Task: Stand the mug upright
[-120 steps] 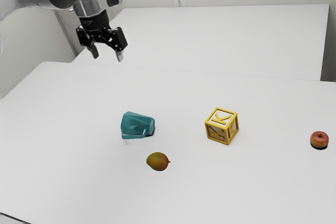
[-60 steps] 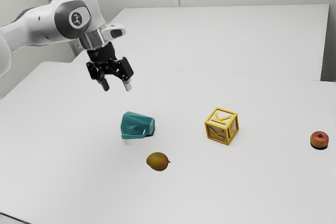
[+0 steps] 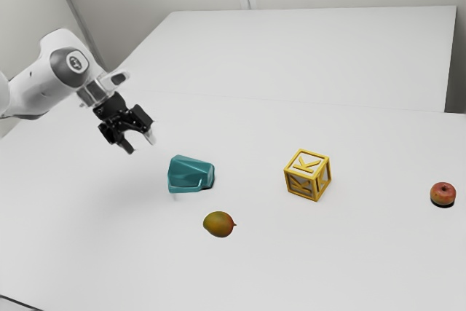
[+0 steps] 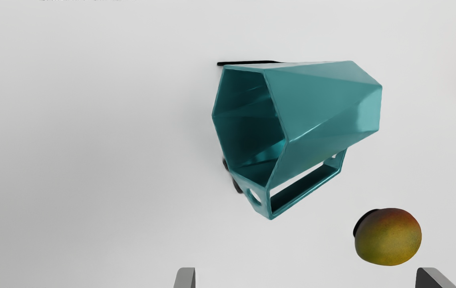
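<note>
The letter K can be read on a yellow-framed alphabet block [image 3: 307, 175], right of centre in the exterior view. One capital K [image 3: 306, 163] lies on its top face, and a second K [image 3: 299, 183] stands on the side face toward the frame's lower left. The character on its other visible side face is too foreshortened to name with certainty. At the upper left of the frame, the white robot arm [image 3: 44, 81] bears a dark round badge [image 3: 75, 62] with a pale emblem, too small to read.
</note>
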Controlling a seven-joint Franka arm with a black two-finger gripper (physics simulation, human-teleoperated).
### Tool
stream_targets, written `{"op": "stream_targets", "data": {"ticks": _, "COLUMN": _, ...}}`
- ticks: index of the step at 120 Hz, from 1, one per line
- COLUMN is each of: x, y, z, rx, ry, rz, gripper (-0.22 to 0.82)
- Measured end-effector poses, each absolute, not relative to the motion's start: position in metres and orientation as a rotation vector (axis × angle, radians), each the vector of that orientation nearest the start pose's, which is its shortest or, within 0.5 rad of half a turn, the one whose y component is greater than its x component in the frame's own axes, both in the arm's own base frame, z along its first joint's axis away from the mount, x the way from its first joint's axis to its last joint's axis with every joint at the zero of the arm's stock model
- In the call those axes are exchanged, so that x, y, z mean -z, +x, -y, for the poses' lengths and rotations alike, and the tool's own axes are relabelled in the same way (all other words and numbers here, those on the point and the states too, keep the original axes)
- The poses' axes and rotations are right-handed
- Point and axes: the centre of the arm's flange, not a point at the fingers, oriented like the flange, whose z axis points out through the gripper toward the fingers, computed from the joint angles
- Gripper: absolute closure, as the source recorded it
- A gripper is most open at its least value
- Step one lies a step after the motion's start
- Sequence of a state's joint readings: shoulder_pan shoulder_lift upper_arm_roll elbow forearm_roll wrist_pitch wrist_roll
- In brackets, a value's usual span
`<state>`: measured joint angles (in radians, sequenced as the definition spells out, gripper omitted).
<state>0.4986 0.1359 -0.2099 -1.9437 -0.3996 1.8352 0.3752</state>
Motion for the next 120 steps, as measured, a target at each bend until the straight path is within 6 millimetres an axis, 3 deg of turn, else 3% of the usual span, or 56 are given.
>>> {"op": "stream_targets", "data": {"ticks": 27, "x": -0.361, "y": 0.551, "z": -0.158, "rx": -0.118, "ry": -3.744, "rz": 0.080, "gripper": 0.00}}
{"op": "stream_targets", "data": {"ticks": 53, "x": -0.318, "y": 0.557, "z": -0.159, "rx": -0.020, "ry": -3.908, "rz": -0.020, "gripper": 0.00}}
{"op": "stream_targets", "data": {"ticks": 73, "x": -0.294, "y": 0.562, "z": -0.146, "rx": 0.069, "ry": -4.000, "rz": -0.150, "gripper": 0.00}}
{"op": "stream_targets", "data": {"ticks": 109, "x": -0.280, "y": 0.569, "z": -0.117, "rx": 0.192, "ry": -4.077, "rz": -0.418, "gripper": 0.00}}
{"op": "stream_targets", "data": {"ticks": 120, "x": -0.275, "y": 0.570, "z": -0.111, "rx": 0.214, "ry": -4.092, "rz": -0.480, "gripper": 0.05}}
